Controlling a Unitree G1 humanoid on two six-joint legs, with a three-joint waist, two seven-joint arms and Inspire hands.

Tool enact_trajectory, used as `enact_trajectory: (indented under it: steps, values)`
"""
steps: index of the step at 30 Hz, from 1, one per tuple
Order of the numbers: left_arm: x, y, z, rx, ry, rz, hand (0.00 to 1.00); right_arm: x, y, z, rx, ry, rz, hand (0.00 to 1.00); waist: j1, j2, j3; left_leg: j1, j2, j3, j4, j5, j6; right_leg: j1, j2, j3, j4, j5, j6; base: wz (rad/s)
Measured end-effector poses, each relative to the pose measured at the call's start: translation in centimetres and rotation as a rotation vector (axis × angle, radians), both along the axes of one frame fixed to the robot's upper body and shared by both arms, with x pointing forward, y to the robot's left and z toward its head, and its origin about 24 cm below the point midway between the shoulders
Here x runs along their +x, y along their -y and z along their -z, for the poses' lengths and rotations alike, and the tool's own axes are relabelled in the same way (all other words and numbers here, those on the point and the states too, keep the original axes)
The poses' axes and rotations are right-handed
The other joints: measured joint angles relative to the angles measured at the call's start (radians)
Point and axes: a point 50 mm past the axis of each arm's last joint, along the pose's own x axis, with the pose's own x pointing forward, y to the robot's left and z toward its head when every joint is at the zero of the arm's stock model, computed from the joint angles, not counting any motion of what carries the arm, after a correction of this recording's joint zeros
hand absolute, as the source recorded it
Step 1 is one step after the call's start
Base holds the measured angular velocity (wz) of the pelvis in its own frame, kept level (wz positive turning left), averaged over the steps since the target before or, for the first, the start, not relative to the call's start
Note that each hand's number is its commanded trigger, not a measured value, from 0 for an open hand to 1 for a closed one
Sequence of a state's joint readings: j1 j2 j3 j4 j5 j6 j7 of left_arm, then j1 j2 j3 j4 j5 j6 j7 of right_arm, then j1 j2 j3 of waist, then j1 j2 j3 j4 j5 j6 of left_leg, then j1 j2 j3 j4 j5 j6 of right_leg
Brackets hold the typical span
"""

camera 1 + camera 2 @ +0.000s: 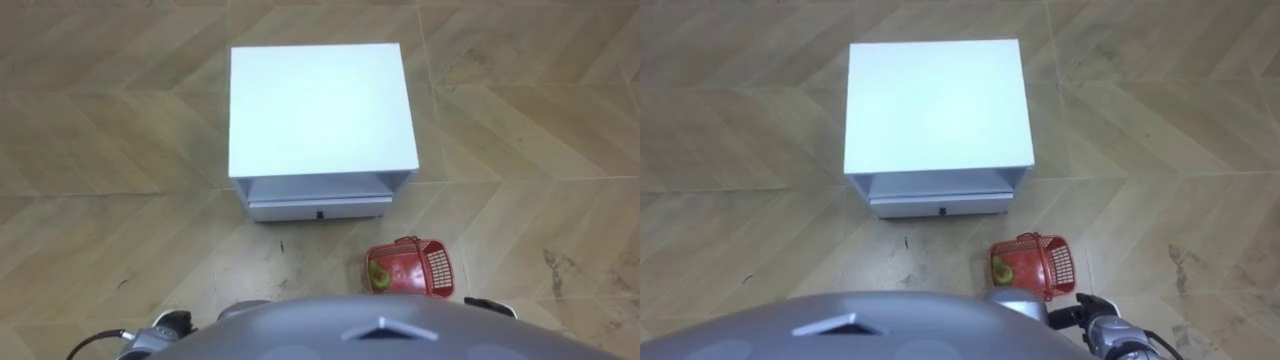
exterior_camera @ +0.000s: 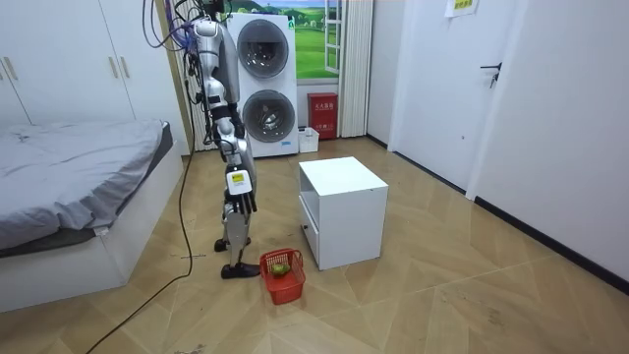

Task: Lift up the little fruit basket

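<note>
The red plastic fruit basket (image 1: 410,268) stands on the wooden floor just in front of me, to my right, with a green fruit (image 1: 379,277) inside. Its handle stands up across the opening. In the room view the basket (image 2: 283,275) sits by my feet while I stand upright facing a white cabinet. My right hand (image 1: 1095,318) shows at the lower edge, close above and behind the basket (image 1: 1032,268), apart from it. It hangs at my side (image 2: 246,197) in the room view. My left hand (image 1: 168,322) shows low on the left, far from the basket.
A white cabinet (image 1: 320,105) with a low drawer (image 1: 320,208) stands right ahead, a short step beyond the basket. A bed (image 2: 69,187) lies behind me. Stacked washing machines (image 2: 263,79) and a red box (image 2: 321,115) stand at the far wall.
</note>
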State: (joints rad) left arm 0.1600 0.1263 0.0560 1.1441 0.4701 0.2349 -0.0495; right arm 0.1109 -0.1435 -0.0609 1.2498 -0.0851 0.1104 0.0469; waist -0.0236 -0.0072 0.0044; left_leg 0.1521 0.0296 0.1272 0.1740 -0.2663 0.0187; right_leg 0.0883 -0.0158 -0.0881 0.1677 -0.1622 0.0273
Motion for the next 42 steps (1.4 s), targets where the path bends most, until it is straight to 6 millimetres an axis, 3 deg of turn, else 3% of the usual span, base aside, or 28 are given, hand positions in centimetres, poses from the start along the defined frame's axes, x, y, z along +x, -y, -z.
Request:
enact_trajectory:
  steps: [19, 23, 24, 28, 29, 30, 31, 32, 33, 34, 35, 36, 37, 38, 39, 40, 41, 42]
  values:
    - [-1.1, 0.1, 0.0, -0.001, -0.022, -0.004, 0.00, -0.6, 0.2, 0.0, -0.029, -0.022, -0.027, 0.00, -0.006, -0.004, 0.0010, -0.008, -0.007, -0.010, 0.003, -0.001, 0.001, -0.008, -0.012, -0.022, 0.012, -0.006, 0.004, 0.02]
    - [-0.2, 0.0, 0.0, -0.006, 0.014, 0.004, 0.00, -0.7, 0.4, -0.1, -0.061, -0.040, -0.034, 0.00, -0.015, -0.015, 0.0021, -0.044, -0.032, -0.022, 0.055, -0.013, 0.020, -0.066, -0.052, -0.042, 0.132, -0.061, 0.016, 0.17]
    - [-0.1, 0.1, 0.0, -0.008, 0.019, 0.003, 0.00, -0.8, 0.6, -0.1, -0.071, -0.053, -0.046, 0.00, -0.014, -0.018, 0.0078, -0.057, -0.039, -0.021, 0.077, -0.017, 0.026, -0.085, -0.063, -0.044, 0.163, -0.065, 0.017, 0.00]
    - [0.1, -0.5, -0.2, -0.002, 0.038, -0.027, 0.00, 0.2, 0.9, -0.2, -0.094, -0.033, -0.060, 0.00, -0.012, -0.016, 0.0045, -0.105, -0.057, 0.020, 0.114, -0.018, 0.044, -0.150, -0.088, -0.034, 0.214, -0.057, 0.028, -0.22]
    - [0.0, -0.9, -0.3, 0.005, 0.049, -0.048, 0.00, 1.2, 1.0, -0.4, -0.105, -0.008, -0.060, 0.00, -0.006, -0.007, -0.0014, -0.128, -0.048, 0.041, 0.112, -0.016, 0.060, -0.171, -0.091, -0.026, 0.218, -0.048, 0.036, -0.09]
    - [0.3, -1.4, -0.4, 0.015, 0.064, -0.049, 0.00, 1.6, 1.1, -0.5, -0.116, 0.007, -0.043, 0.00, -0.013, -0.008, 0.0028, -0.156, -0.047, 0.066, 0.140, -0.021, 0.072, -0.209, -0.117, -0.061, 0.345, -0.074, 0.026, 0.10]
    - [0.3, -1.6, -0.4, 0.019, 0.069, -0.053, 0.00, 1.4, 1.2, -0.5, -0.120, 0.006, -0.020, 0.00, -0.014, -0.014, 0.0018, -0.165, -0.048, 0.072, 0.154, -0.024, 0.077, -0.222, -0.133, -0.077, 0.442, -0.090, 0.025, 0.38]
    - [0.2, -2.0, -0.5, 0.027, 0.075, -0.062, 0.00, 1.2, 1.5, -0.5, -0.136, 0.003, 0.017, 0.00, -0.005, -0.032, -0.0016, -0.178, -0.060, 0.089, 0.166, -0.028, 0.083, -0.230, -0.166, -0.080, 0.621, -0.098, 0.023, 0.24]
    - [0.3, -2.3, -0.6, 0.033, 0.082, -0.065, 0.00, 2.0, 1.8, -0.8, -0.163, 0.037, 0.038, 0.00, 0.018, -0.046, -0.0086, -0.207, -0.066, 0.111, 0.192, -0.032, 0.091, -0.216, -0.187, -0.075, 0.744, -0.093, 0.017, 0.03]
    - [0.4, -2.4, -0.7, 0.032, 0.090, -0.078, 0.00, 3.0, 2.1, -1.0, -0.175, 0.073, 0.048, 0.00, 0.028, -0.048, -0.0090, -0.231, -0.064, 0.119, 0.214, -0.035, 0.096, -0.203, -0.194, -0.076, 0.772, -0.084, 0.010, -0.27]
    - [0.5, -2.5, -0.7, 0.032, 0.098, -0.103, 0.00, 5.4, 2.5, -1.5, -0.193, 0.163, 0.072, 0.00, 0.033, -0.057, -0.0141, -0.302, -0.053, 0.127, 0.272, -0.041, 0.106, -0.179, -0.206, -0.076, 0.783, -0.047, 0.002, -0.22]
    - [1.0, -2.8, -0.8, 0.041, 0.113, -0.112, 0.00, 8.1, 2.5, -2.2, -0.208, 0.256, 0.080, 0.00, 0.026, -0.063, -0.0142, -0.380, -0.038, 0.120, 0.338, -0.043, 0.110, -0.150, -0.212, -0.083, 0.730, 0.006, -0.002, -0.11]
    - [1.4, -3.0, -0.9, 0.050, 0.126, -0.113, 0.00, 9.4, 2.4, -2.6, -0.211, 0.303, 0.083, 0.00, 0.026, -0.064, -0.0130, -0.429, -0.025, 0.115, 0.382, -0.045, 0.112, -0.127, -0.212, -0.087, 0.678, 0.032, 0.000, -0.07]
    - [1.7, -3.5, -1.1, 0.071, 0.144, -0.128, 0.00, 12.1, 1.9, -3.4, -0.203, 0.393, 0.096, 0.00, 0.028, -0.064, -0.0080, -0.527, 0.012, 0.112, 0.492, -0.050, 0.119, -0.100, -0.201, -0.097, 0.584, 0.004, 0.038, -0.12]
    - [2.6, -3.8, -1.2, 0.082, 0.178, -0.141, 0.00, 14.5, 1.5, -4.3, -0.200, 0.460, 0.088, 0.00, 0.033, -0.047, 0.0122, -0.641, 0.031, 0.082, 0.617, -0.051, 0.119, -0.101, -0.147, -0.107, 0.537, -0.044, 0.064, -0.04]
    - [2.7, -3.7, -1.2, 0.080, 0.183, -0.134, 0.00, 15.0, 1.6, -4.6, -0.208, 0.479, 0.092, 0.00, 0.027, -0.051, -0.0041, -0.682, 0.002, 0.064, 0.613, -0.051, 0.124, -0.119, -0.136, -0.097, 0.529, -0.069, 0.075, 0.24]
    - [3.5, -3.3, -1.1, 0.065, 0.201, -0.113, 0.00, 16.5, 2.5, -5.7, -0.248, 0.528, 0.099, 0.00, 0.024, -0.039, -0.0364, -0.759, -0.055, 0.054, 0.582, -0.024, 0.143, -0.169, -0.135, -0.068, 0.607, -0.147, 0.097, 0.35]
    - [5.0, -4.3, -1.6, 0.085, 0.239, -0.112, 0.00, 18.8, 2.5, -7.0, -0.260, 0.595, 0.118, 0.00, 0.033, -0.070, -0.0042, -0.823, -0.062, 0.094, 0.664, -0.053, 0.201, -0.216, -0.167, -0.057, 0.834, -0.173, 0.107, 0.46]
